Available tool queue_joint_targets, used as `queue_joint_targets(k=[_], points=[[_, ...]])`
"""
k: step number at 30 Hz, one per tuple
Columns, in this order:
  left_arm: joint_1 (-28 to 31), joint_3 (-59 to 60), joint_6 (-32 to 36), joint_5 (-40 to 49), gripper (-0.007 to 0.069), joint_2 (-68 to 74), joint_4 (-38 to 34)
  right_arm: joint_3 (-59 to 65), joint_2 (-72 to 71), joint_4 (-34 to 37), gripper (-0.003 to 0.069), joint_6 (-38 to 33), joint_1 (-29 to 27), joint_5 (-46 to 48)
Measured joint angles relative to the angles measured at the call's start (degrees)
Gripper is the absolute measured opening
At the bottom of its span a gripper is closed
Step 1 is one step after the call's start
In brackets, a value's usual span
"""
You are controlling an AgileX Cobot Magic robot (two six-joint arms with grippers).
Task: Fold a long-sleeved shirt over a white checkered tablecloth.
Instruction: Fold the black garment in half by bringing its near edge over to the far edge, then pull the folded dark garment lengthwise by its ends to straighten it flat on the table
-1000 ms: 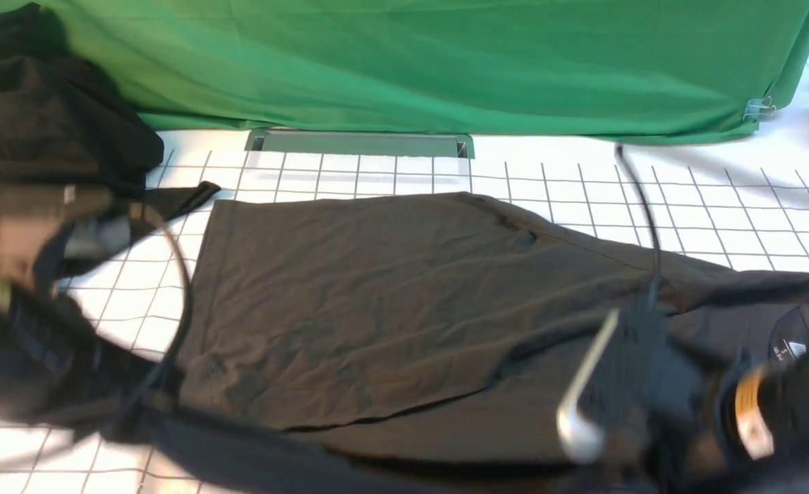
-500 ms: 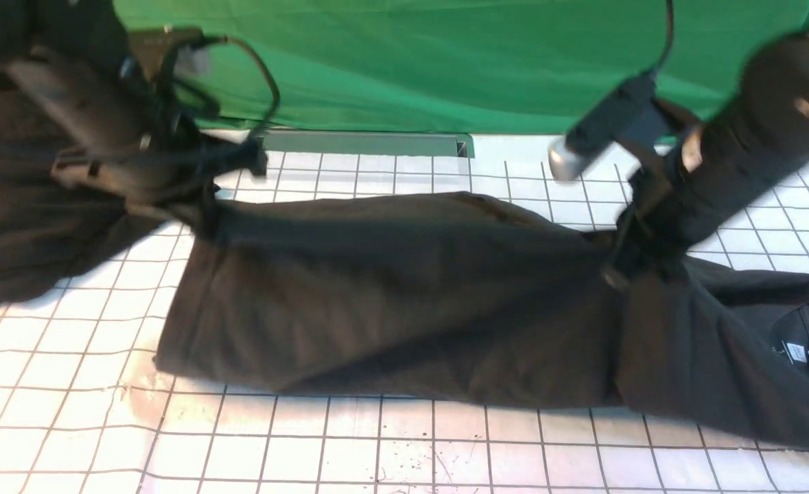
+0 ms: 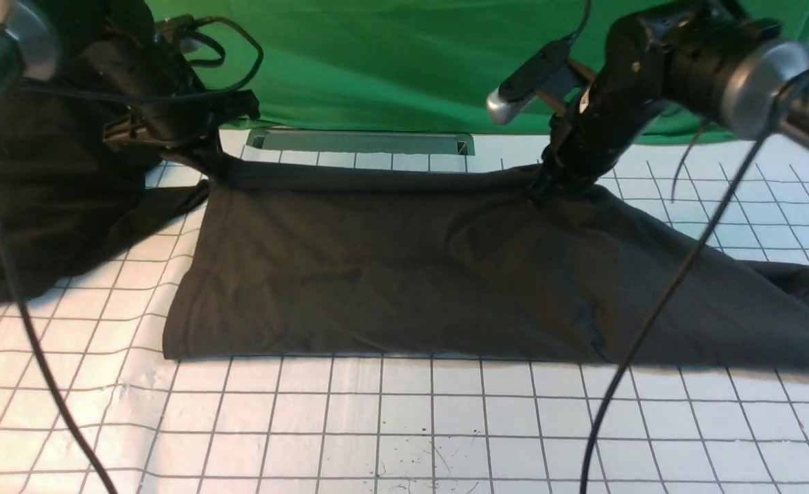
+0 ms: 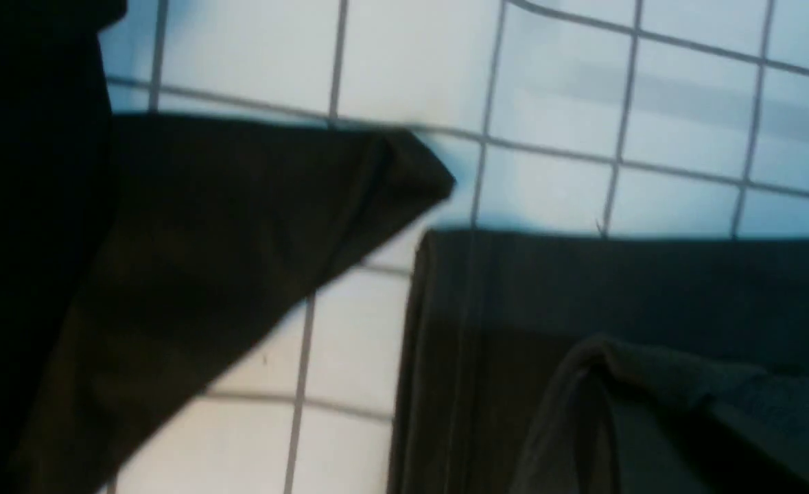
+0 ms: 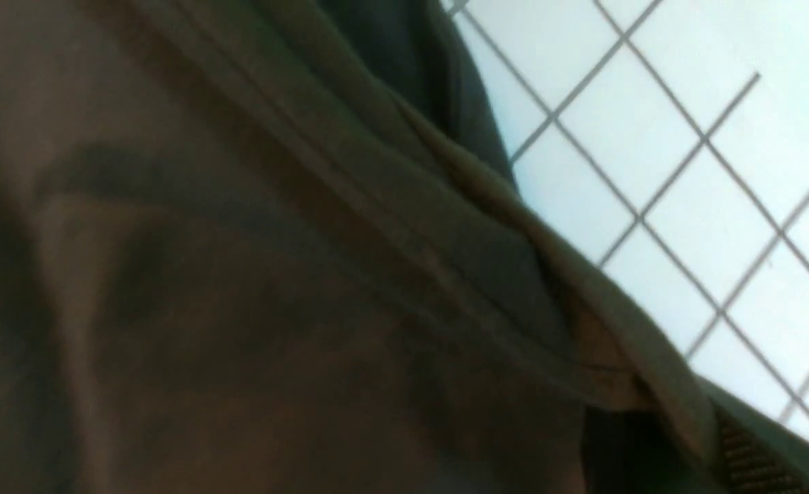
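Now the left hand (image 3: 206,162) and right hand (image 3: 540,186) each pinch the shirt (image 3: 390,274) tight along its far edge, fingertips buried in dark cloth.

You have the tablecloth (image 4: 555,89) in view: white, ruled in thin grey squares. A pointed flap of dark cloth (image 4: 239,226) lies across it, its tip just beside the corner of the shirt (image 4: 651,288), with a narrow strip of tablecloth showing between them. The shirt presents 1 straight stitched edge and 1 raised fold (image 4: 596,357) standing off its surface. Focus is soft throughout.
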Motion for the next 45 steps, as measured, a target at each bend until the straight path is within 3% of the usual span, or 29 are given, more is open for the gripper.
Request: queue_joint_targets(k=[4, 9, 11, 14, 19, 21, 23, 25, 28, 32, 33, 36, 37, 40, 45], points=[[0.00, -1.60, -0.05, -0.06, 0.0023, 2.58, -0.13, -0.77, 2.87, -0.24, 0.0064, 0.00, -0.05, -3.51], [0.00, -1.61, -0.16, -1.39, 0.0064, 3.32, 0.08, -0.78, 4.24, -0.40, 0.0209, 0.38, -0.05, -8.49], [0.00, -1.72, -1.90, -2.60, 0.0128, 3.32, 1.45, -0.83, 4.19, -0.46, 0.0306, 2.02, -0.05, -10.52], [0.00, -2.16, -3.77, -3.52, 0.0228, 3.32, 4.40, -0.83, 3.71, -0.60, 0.0381, 3.45, -0.05, -10.03], [0.00, -6.16, -6.17, -0.11, 0.0394, 2.63, 10.00, -0.83, -0.35, -0.63, 0.0400, 4.60, -0.16, -5.40], [0.00, -8.22, -5.95, 1.97, 0.0412, 2.27, 10.36, -0.83, -2.32, -0.66, 0.0385, 4.65, -0.16, -3.72], [0.00, -10.14, -4.49, 4.09, 0.0409, 1.84, 10.05, -0.83, -4.78, -1.32, 0.0350, 4.66, -0.16, -2.07], [-0.10, -12.93, 0.93, 7.24, 0.0325, 0.73, 6.41, -0.89, -8.60, -3.28, 0.0242, 4.66, -0.56, 2.63], [-1.52, -13.10, 7.36, 8.24, 0.0091, -1.89, -0.43, -0.89, -12.59, -4.53, 0.0043, 4.78, -3.82, 9.67], [-5.19, -7.94, 10.57, 8.18, 0.0010, -6.44, -3.01, -0.80, -13.77, -3.38, 0.0001, 6.12, -11.55, 19.08], [-5.45, -7.45, 10.57, 8.18, 0.0010, -6.72, -3.01, -0.74, -13.77, -2.85, 0.0000, 6.22, -12.09, 19.88], [-9.95, 2.69, 11.64, 8.13, 0.0000, -10.61, -2.81, 2.10, -13.58, 5.10, 0.0006, 7.22, -21.20, 22.71], [-10.48, 4.06, 11.74, 8.13, 0.0000, -10.74, -2.74, 2.10, -13.53, 5.74, 0.0006, 7.30, -21.20, 22.84], [-14.18, 14.46, 12.85, 6.41, -0.0001, -11.26, -2.60, 5.82, -12.45, 13.85, 0.0107, 5.90, -27.63, 23.53], [-16.16, 25.80, 13.38, -1.23, -0.0001, -11.15, -1.27, 7.23, -8.59, 15.75, 0.0339, 4.41, -31.00, 23.67]])
